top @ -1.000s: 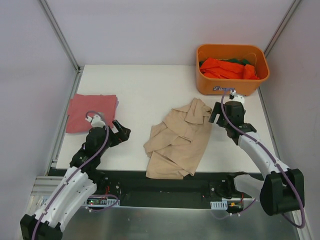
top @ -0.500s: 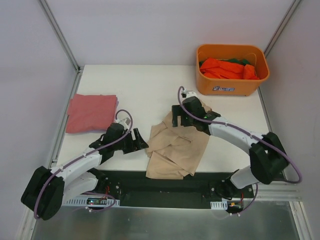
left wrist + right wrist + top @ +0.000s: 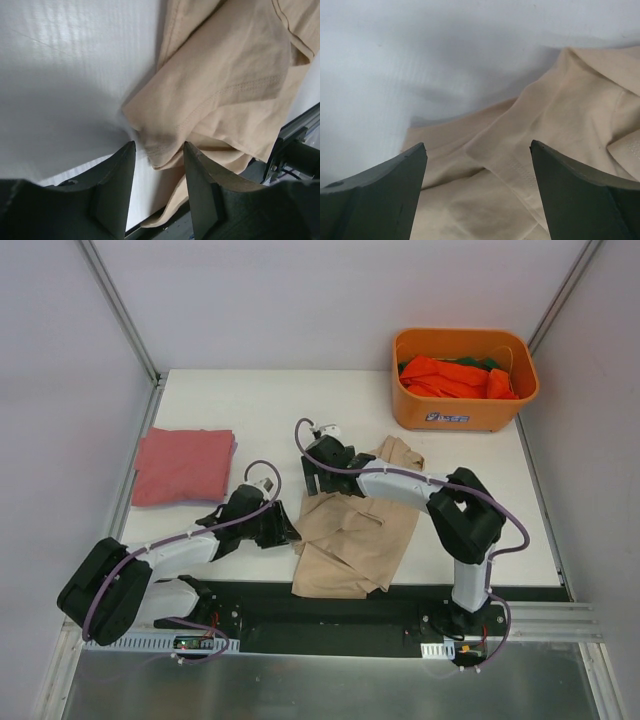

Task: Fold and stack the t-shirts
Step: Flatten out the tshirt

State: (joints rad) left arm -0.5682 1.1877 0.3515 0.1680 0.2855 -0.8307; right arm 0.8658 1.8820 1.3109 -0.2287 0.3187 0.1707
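Note:
A crumpled beige t-shirt (image 3: pixel 360 525) lies at the table's front centre, hanging a little over the near edge. My left gripper (image 3: pixel 282 530) is low at its left edge. In the left wrist view the left gripper (image 3: pixel 159 146) has its jaws partly closed, with a hemmed corner of the beige shirt (image 3: pixel 230 90) between the tips and gaps on both sides. My right gripper (image 3: pixel 312 480) hovers wide open over the shirt's upper left edge. The right wrist view shows the right gripper (image 3: pixel 477 147) over folds of the beige shirt (image 3: pixel 540 150). A folded pinkish-red t-shirt (image 3: pixel 183 465) lies at the left.
An orange plastic bin (image 3: pixel 455 418) stands at the back right, with orange t-shirts (image 3: pixel 450 375) and a bit of green cloth (image 3: pixel 492 364) inside. Metal frame posts and white walls close in both sides. The black rail (image 3: pixel 330 625) runs along the near edge.
The right arm has swung left from beside the bin to the beige shirt's upper left edge. The left arm has reached right to the shirt's left corner, and its jaws have narrowed.

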